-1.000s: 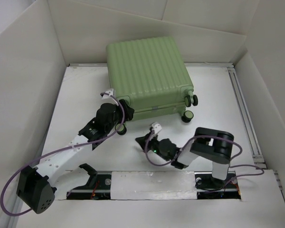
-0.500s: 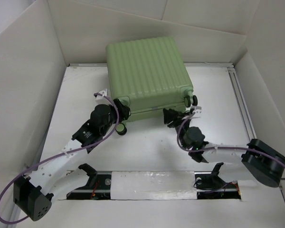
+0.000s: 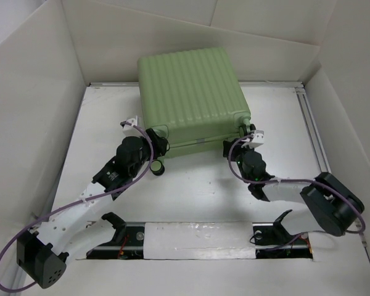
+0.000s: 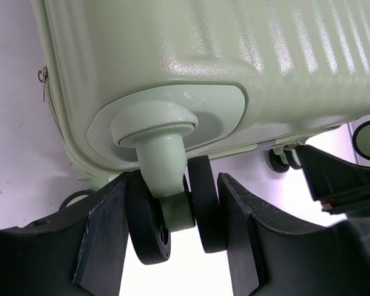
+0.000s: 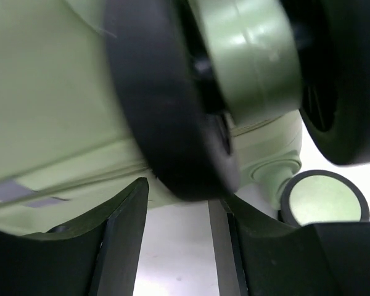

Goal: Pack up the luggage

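Luggage: closed, lying flat on the white table at far centre. Ribbed pale green shell faces up, wheeled end toward my bases. White walls box the table in on the left, far and right sides.

Left side. My left claw is at the near-left corner of the luggage, about half closed, astride one caster. The pale green stem runs down between the fingertips, and its twin wheels, both black, sit in the gap. One finger lies against the outer face of one wheel. The other finger lies against the outer face of the second, as far as the wrist view shows. I read that as a grip on the caster. A zip pull hangs on the seam left of the caster. A low wheel shows behind that finger, partly hidden. A purple cable loops along the left arm.

Right side. My right claw is at the near-right corner, jaws apart, bare table showing between the fingers. A blurred wheel, black and very close to the camera, hangs just above the tips, its lower rim dipping to their level. I cannot tell whether either finger touches it; nothing is clamped. A second wheel with a pale green face sits to the right. Luggage shell fills the background.

From above: both arms reach forward, one claw at each near corner, well apart.
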### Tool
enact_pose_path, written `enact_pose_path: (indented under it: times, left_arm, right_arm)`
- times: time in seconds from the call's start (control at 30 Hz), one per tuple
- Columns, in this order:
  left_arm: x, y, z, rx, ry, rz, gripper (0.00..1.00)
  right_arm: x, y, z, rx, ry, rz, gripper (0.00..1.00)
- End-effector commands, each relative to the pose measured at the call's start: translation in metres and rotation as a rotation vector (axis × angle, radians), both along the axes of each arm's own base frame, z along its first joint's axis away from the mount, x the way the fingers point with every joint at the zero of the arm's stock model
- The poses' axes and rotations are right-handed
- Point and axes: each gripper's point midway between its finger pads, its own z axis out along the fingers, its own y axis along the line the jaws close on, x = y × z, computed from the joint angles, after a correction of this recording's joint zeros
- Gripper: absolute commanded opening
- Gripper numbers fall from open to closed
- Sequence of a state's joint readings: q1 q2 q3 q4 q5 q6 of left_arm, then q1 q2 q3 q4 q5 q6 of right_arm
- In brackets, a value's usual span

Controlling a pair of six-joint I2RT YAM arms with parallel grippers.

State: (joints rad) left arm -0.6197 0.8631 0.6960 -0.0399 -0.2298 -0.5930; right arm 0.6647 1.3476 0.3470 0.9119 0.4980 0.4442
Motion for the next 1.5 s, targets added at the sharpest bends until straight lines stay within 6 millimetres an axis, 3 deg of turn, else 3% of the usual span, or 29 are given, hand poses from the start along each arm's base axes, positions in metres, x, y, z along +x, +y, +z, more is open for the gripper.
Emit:
enact_pose_path:
  times: [0.0, 0.1, 0.27, 0.3, 0.37, 0.4, 0.47, 0.5, 0.53, 0.6, 0.7, 0.8, 0.83, 0.87, 0.93, 0.97, 1.03, 1.07, 1.2, 1.33, 1.37, 1.43, 1.47]
  left_arm:
    - [-0.006, -0.012, 0.048, -0.085, -0.149, -0.076, 0.0]
    - [-0.005, -0.013, 0.043, -0.08, -0.142, -0.076, 0.0]
    - [-0.004, -0.013, 0.045, -0.085, -0.149, -0.076, 0.0]
    - [-0.005, -0.015, 0.038, -0.077, -0.133, -0.085, 0.0]
    - [-0.005, -0.015, 0.038, -0.077, -0.133, -0.085, 0.0]
    - [-0.004, -0.016, 0.035, -0.072, -0.125, -0.085, 0.0]
    - [-0.003, -0.016, 0.032, -0.071, -0.124, -0.085, 0.0]
    - [-0.002, -0.017, 0.029, -0.066, -0.116, -0.085, 0.0]
    - [-0.002, -0.017, 0.031, -0.071, -0.124, -0.085, 0.0]
    - [-0.002, -0.019, 0.033, -0.078, -0.13, -0.095, 0.0]
    - [-0.001, -0.023, 0.03, -0.076, -0.121, -0.107, 0.0]
    - [0.004, -0.028, 0.037, -0.087, -0.133, -0.116, 0.0]
    - [0.005, -0.031, 0.04, -0.089, -0.132, -0.125, 0.0]
    - [0.005, -0.035, 0.036, -0.086, -0.12, -0.139, 0.0]
    - [0.008, -0.039, 0.051, -0.105, -0.146, -0.148, 0.0]
    - [0.007, -0.044, 0.054, -0.114, -0.149, -0.172, 0.0]
    - [0.007, -0.049, 0.064, -0.13, -0.164, -0.199, 0.0]
    - [0.004, -0.054, 0.067, -0.144, -0.172, -0.231, 0.0]
    - [0.001, -0.066, 0.078, -0.179, -0.167, -0.282, 0.0]
    - [-0.008, -0.079, 0.092, -0.226, -0.174, -0.367, 0.0]
    - [-0.009, -0.083, 0.093, -0.23, -0.171, -0.387, 0.0]
    - [-0.019, -0.091, 0.109, -0.273, -0.177, -0.45, 0.0]
    - [-0.023, -0.094, 0.115, -0.288, -0.178, -0.475, 0.0]
  right_arm:
    - [0.012, 0.017, 0.02, 0.009, -0.089, 0.096, 0.49]
    - [0.023, 0.028, 0.022, -0.025, -0.089, 0.131, 0.48]
    - [0.032, 0.028, 0.024, -0.062, -0.108, 0.123, 0.46]
    - [0.035, 0.029, 0.032, -0.06, -0.129, 0.122, 0.46]
    - [0.038, 0.031, 0.026, -0.091, -0.123, 0.123, 0.43]
    - [0.04, 0.026, 0.026, -0.103, -0.124, 0.096, 0.4]
    - [0.045, 0.023, 0.032, -0.115, -0.152, 0.073, 0.24]
    - [0.042, 0.03, 0.032, -0.12, -0.161, 0.081, 0.18]
    - [0.041, 0.029, 0.037, -0.129, -0.179, 0.055, 0.06]
    - [0.035, 0.031, 0.036, -0.135, -0.183, 0.036, 0.0]
    - [0.016, 0.057, 0.044, -0.125, -0.216, 0.097, 0.0]
    - [-0.016, 0.102, 0.043, -0.112, -0.215, 0.233, 0.0]
    - [-0.039, 0.126, 0.043, -0.076, -0.21, 0.308, 0.0]
    - [-0.052, 0.139, 0.044, -0.053, -0.205, 0.35, 0.0]
    - [-0.077, 0.164, 0.027, -0.014, -0.153, 0.421, 0.0]
    - [-0.105, 0.188, 0.028, 0.014, -0.15, 0.495, 0.0]
    - [-0.126, 0.212, 0.019, 0.025, -0.124, 0.524, 0.0]
    - [-0.152, 0.23, 0.015, 0.025, -0.109, 0.575, 0.0]
    - [-0.166, 0.244, 0.014, 0.067, -0.043, 0.512, 0.0]
    - [-0.191, 0.287, 0.03, 0.172, -0.069, 0.712, 0.0]
    - [-0.2, 0.304, 0.045, 0.21, -0.099, 0.763, 0.0]
    - [-0.211, 0.323, 0.055, 0.286, -0.149, 0.84, 0.0]
    - [-0.219, 0.336, 0.072, 0.347, -0.182, 0.896, 0.0]
